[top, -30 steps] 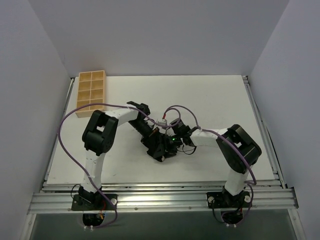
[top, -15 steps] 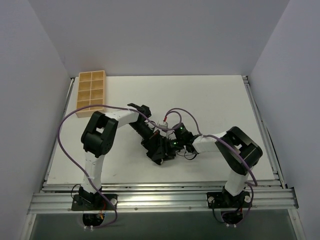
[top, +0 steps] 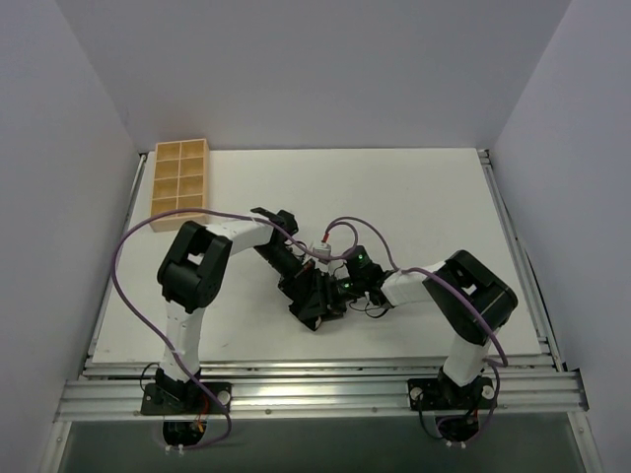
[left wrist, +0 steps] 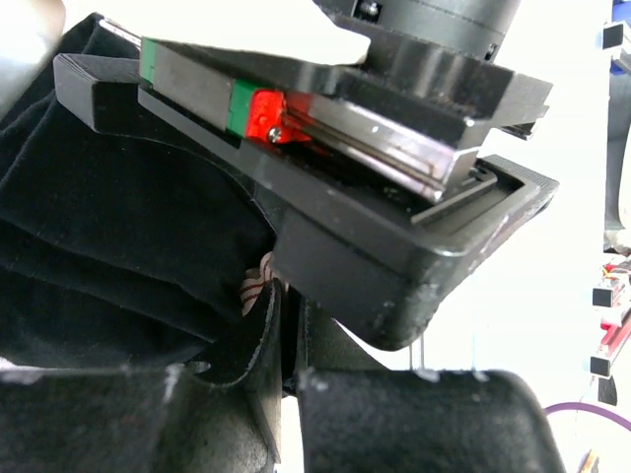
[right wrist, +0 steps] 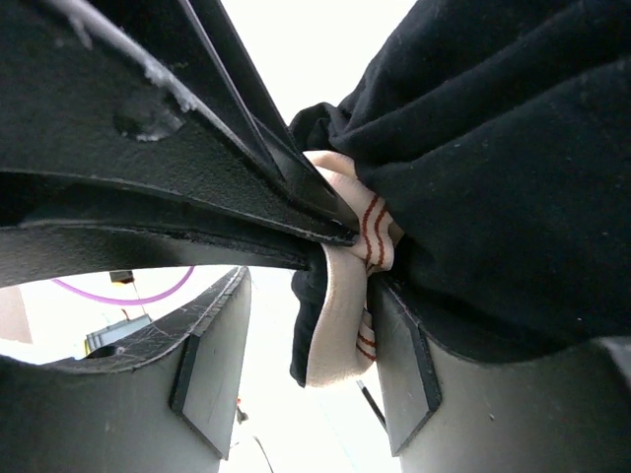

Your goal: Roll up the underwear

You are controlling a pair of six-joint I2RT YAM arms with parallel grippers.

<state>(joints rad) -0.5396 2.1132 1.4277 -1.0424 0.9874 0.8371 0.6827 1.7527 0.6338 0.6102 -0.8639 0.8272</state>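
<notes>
White table (top: 424, 197), centre: underwear (left wrist: 99, 236) bunched, not yet a tidy roll. Left gripper (left wrist: 289, 367) pinching waistband (right wrist: 340, 296); right gripper (right wrist: 311, 330) spread astride it. Most rolling likely left.

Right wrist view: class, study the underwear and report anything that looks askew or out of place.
The underwear is a loose black bundle, not a neat roll. Its striped beige waistband sticks out of the fabric, twisted, and hangs down between the jaws.
</notes>
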